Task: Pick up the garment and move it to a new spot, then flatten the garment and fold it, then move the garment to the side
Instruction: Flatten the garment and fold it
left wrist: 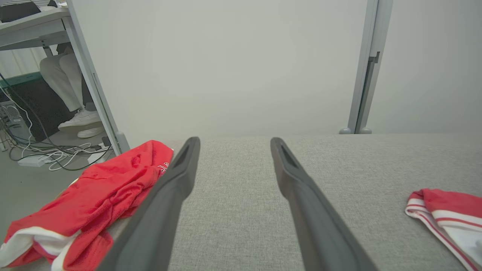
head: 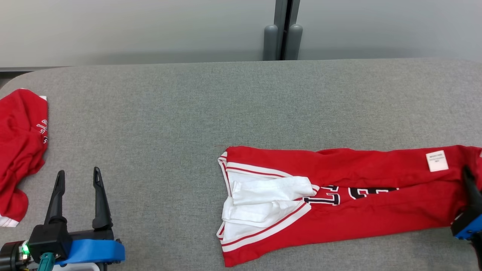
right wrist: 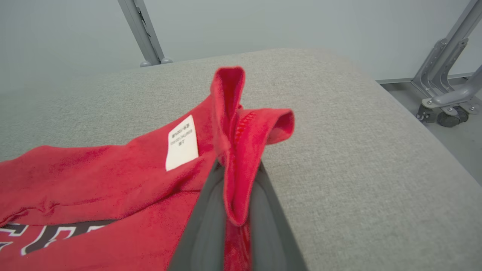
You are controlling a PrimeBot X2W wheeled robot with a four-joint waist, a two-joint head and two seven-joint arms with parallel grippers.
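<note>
Garment [head: 357,203]: red jersey w/ white-and-red striped trim and dark lettering, lying in a long narrow fold across the right half of the table [head: 226,105], near the front edge, trimmed end toward centre. White inner fabric shows at that end. Small white label [head: 437,161] on top near the far-right end. Right claw [right wrist: 237,169] at that right end, fingers pinched together on a bunched fold of the red cloth; the fold stands up above the fingertips, lifted off the surface. Left claw [head: 77,173] at lower left, fingers spread wide, nothing between them, over bare table, well apart from the jersey. Second red top [head: 20,150], crumpled, w/ white trim, at the table's left edge, partly hanging over it. Surface: grey woven fabric cover, rounded corners, otherwise flat. Behind: pale plain wall panels, joined at a grey upright post [head: 283,30] w/ two rounded feet. Left wrist view: beyond the table's left end, a desk w/ a seated person's legs and white shoes [left wrist: 81,120] under it, loose cables [left wrist: 49,154] on the floor. Right wrist view: metal frame w/ a caster [right wrist: 444,113] on the floor off the right end.
</note>
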